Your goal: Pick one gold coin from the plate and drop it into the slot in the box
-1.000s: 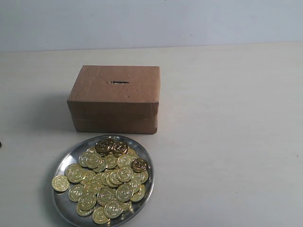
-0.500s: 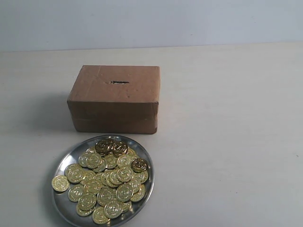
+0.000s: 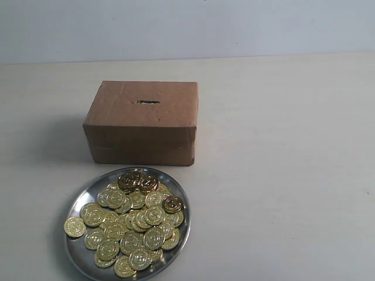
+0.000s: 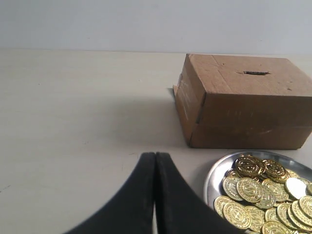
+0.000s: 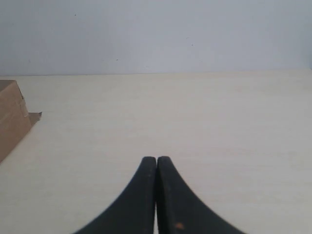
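Exterior view: nothing on the table (image 3: 281,175) has moved since the earlier frame. It holds one box (image 3: 140,126), one slot (image 3: 148,102), one plate (image 3: 78,201), and coins (image 3: 135,225) heaped beyond counting. Left wrist view: the left gripper (image 4: 155,156) has its jaws together and empty, with the plate just beside them and the box beyond. Right wrist view: the right gripper (image 5: 156,160) has its jaws together, and a box corner lies off to one side.

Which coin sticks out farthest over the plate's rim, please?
The leftmost coin in the exterior view, overhanging the plate at its left rim; the others lie heaped further inside.
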Controlling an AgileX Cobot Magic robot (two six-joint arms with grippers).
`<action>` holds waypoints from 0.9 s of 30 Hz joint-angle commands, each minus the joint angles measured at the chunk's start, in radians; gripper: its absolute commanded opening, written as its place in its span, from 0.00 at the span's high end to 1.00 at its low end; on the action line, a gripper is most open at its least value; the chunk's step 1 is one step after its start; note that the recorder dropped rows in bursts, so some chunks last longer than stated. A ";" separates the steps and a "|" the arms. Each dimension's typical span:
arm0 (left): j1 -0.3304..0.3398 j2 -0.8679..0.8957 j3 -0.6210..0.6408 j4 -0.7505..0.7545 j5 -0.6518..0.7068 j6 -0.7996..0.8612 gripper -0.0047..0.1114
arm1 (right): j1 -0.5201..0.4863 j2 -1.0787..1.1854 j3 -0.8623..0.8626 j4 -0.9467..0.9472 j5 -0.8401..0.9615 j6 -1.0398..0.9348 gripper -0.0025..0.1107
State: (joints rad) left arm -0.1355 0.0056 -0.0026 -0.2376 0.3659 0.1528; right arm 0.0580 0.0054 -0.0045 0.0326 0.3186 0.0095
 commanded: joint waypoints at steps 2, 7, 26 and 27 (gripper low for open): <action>0.005 -0.006 0.003 -0.001 -0.001 -0.017 0.96 | -0.005 -0.005 0.005 -0.006 -0.006 -0.009 0.98; 0.007 -0.006 0.003 0.074 -0.005 -0.136 0.96 | -0.005 -0.005 0.005 -0.006 -0.006 -0.009 0.98; 0.007 -0.006 0.003 0.173 -0.009 -0.213 0.96 | -0.005 -0.005 0.005 -0.006 -0.006 -0.009 0.98; 0.007 -0.006 0.003 0.173 -0.009 -0.211 0.96 | -0.005 -0.005 0.005 -0.006 -0.006 -0.009 0.98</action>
State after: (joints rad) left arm -0.1326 0.0056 -0.0026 -0.0704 0.3659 -0.0551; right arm 0.0580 0.0054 -0.0045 0.0326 0.3186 0.0095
